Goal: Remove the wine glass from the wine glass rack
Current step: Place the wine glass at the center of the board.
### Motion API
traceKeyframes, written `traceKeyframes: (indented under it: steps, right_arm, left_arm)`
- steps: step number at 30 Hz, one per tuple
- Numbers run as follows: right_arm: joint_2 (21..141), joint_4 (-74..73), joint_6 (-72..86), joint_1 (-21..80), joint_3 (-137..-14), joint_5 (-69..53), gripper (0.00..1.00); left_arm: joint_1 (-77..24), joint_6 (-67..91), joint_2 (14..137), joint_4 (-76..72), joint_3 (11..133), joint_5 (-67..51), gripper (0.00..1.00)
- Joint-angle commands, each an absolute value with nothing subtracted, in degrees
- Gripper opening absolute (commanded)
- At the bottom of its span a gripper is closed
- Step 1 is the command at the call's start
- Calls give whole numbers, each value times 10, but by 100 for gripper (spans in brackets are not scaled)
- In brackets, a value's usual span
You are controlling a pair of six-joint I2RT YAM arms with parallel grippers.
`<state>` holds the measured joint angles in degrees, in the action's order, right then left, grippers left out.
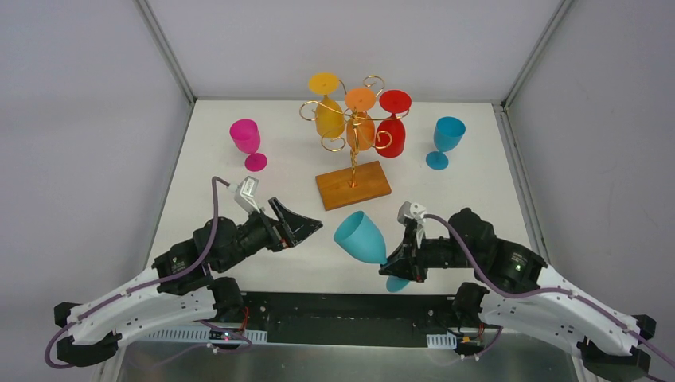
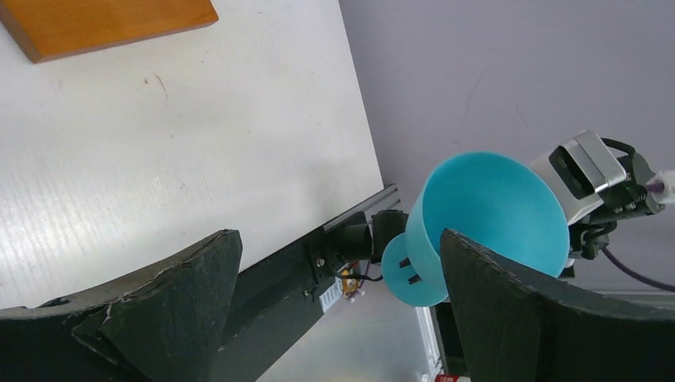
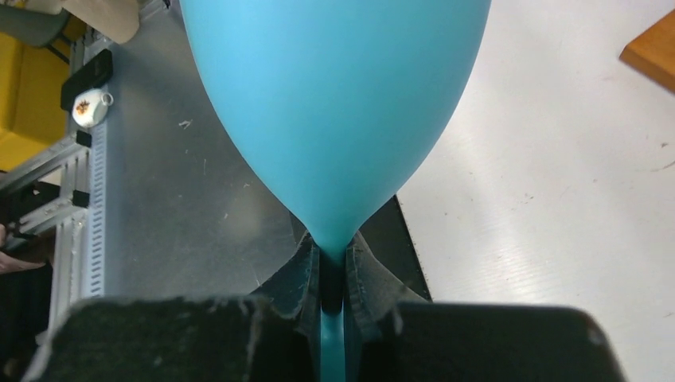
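From above, your right gripper held the teal wine glass tilted, off the wine glass rack and just nearer than its base. In the left wrist view, your left gripper gaped wide and empty. In the right wrist view, the jaws pinched the glass's stem.

White table bearing the wine glass rack, a pink glass, a blue glass

The teal wine glass is smooth matt plastic; the rack, shiny gold wire on wood.
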<state>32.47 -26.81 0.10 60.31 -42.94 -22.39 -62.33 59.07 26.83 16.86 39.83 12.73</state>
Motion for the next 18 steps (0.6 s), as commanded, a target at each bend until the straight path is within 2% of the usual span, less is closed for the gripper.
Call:
traceKeyframes:
  steps: [1, 12, 18]
  right_arm:
    - [357, -291, -92, 606, -480, -254, 0]
    - [431, -331, -170, 606, -517, -269, 0]
    - [453, -336, -194, 606, -534, -263, 0]
  left_arm:
    - [-628, 642, 265, 142, 388, 139, 99]
    - [-628, 680, 299, 143, 387, 95, 99]
    - [-628, 679, 306, 143, 391, 67, 91]
